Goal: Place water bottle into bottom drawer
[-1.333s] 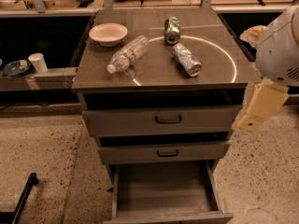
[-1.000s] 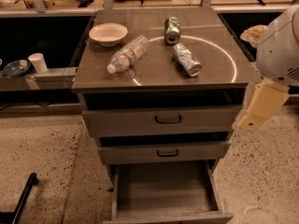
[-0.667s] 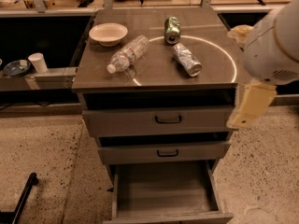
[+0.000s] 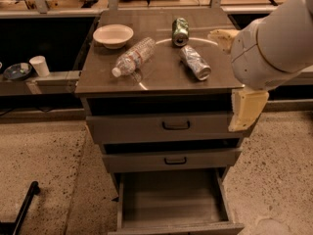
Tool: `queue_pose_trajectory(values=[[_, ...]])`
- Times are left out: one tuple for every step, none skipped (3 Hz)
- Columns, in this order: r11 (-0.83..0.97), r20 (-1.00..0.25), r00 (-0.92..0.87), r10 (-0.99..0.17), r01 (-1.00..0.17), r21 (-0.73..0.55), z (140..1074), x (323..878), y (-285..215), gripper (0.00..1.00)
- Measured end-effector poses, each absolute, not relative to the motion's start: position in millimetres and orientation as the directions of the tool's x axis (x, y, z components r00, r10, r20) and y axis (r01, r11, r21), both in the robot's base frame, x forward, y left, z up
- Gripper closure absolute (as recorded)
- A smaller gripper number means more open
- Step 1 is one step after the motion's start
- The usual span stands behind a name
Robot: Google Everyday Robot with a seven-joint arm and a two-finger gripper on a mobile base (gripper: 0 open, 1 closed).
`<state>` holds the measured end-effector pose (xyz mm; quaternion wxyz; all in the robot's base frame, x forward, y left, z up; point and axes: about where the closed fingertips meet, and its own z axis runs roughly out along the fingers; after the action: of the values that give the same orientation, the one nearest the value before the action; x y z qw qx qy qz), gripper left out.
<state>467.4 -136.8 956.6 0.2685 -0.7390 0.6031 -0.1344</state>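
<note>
The water bottle point(image 4: 133, 57) is clear with a white cap. It lies on its side on the cabinet top point(image 4: 161, 75), left of centre, cap towards the front left. The bottom drawer point(image 4: 172, 199) is pulled out, and its flat inside is bare. My white arm point(image 4: 274, 43) comes in from the right. My gripper point(image 4: 222, 37) shows as a cream tip over the right edge of the cabinet top, next to the crushed silver can and well right of the bottle. It holds nothing that I can see.
A white bowl point(image 4: 113, 35) sits at the back left of the top. A green can point(image 4: 180, 31) and a crushed silver can point(image 4: 194, 62) lie right of centre. The two upper drawers point(image 4: 166, 126) are shut. A paper cup point(image 4: 39, 65) stands on the low shelf at the left.
My arm has swung left towards the cabinet and now covers its right edge. The bottle, cans, bowl and drawers have not moved.
</note>
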Motion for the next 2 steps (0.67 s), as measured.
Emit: queue_pose_trajectory(values=[[-0.148, -0.107, 0.249, -0.963, -0.814, -0.561, 959.6, 471.0, -133.6, 0.0], [-0.258, -0.045, 0.332, -0.942, -0.805, -0.534, 954.8, 496.0, -124.4, 0.0]])
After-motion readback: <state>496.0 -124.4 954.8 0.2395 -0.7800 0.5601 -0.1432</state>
